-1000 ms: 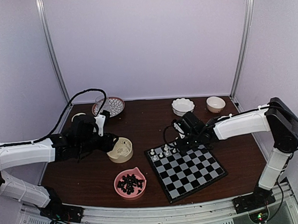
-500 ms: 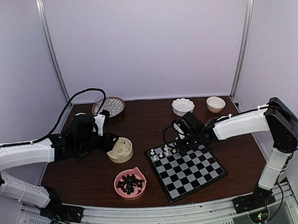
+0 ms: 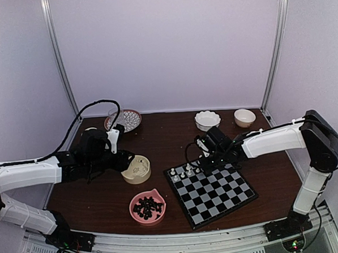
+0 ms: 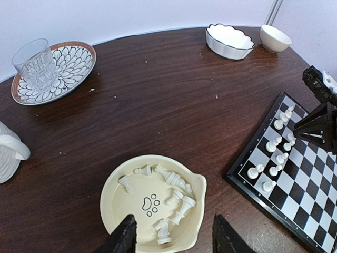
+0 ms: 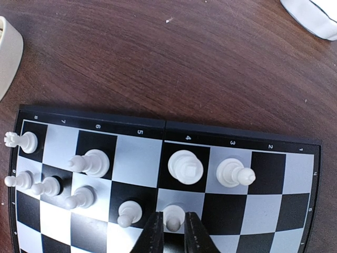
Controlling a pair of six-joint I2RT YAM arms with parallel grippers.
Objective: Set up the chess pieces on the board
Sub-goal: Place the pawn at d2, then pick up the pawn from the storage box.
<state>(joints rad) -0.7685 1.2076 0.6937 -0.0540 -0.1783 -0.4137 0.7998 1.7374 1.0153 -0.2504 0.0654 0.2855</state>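
Right gripper [image 5: 173, 215] barely moved over the last second. Fingers pinch a small cream-white pawn [image 5: 174, 224] standing on the black-and-white chequered board [image 5: 131, 153], toward the surface's far edge, near its middle. Release looks due. Left gripper [image 4: 174, 235] has its fingers spread above the cream ceramic bowl [image 4: 103, 197].

From where I stand, the near and right squares of the board [image 3: 226, 194] lie bare, so a gripper can come in freely there. Its far-left corner is crowded. Cream chessmen [image 5: 185, 167] stand close in two rows, and the right gripper [image 5: 172, 234] sits low among them, fingers either side of a pawn [image 5: 172, 217], a second pawn [image 5: 129, 212] just beside it. Open table [image 3: 169, 135] stretches between the board and the scalloped bowl [image 3: 207, 120] and small bowl [image 3: 245, 117] at the far edge. Left of the board, the cream dish [image 4: 200, 184] lies under the spread left gripper [image 4: 174, 234], and the pink bowl [image 3: 132, 206] sits just near of it. A plate [image 4: 73, 60] bearing a glass [image 4: 34, 66], and a mug [image 4: 8, 153], fill the far-left corner.
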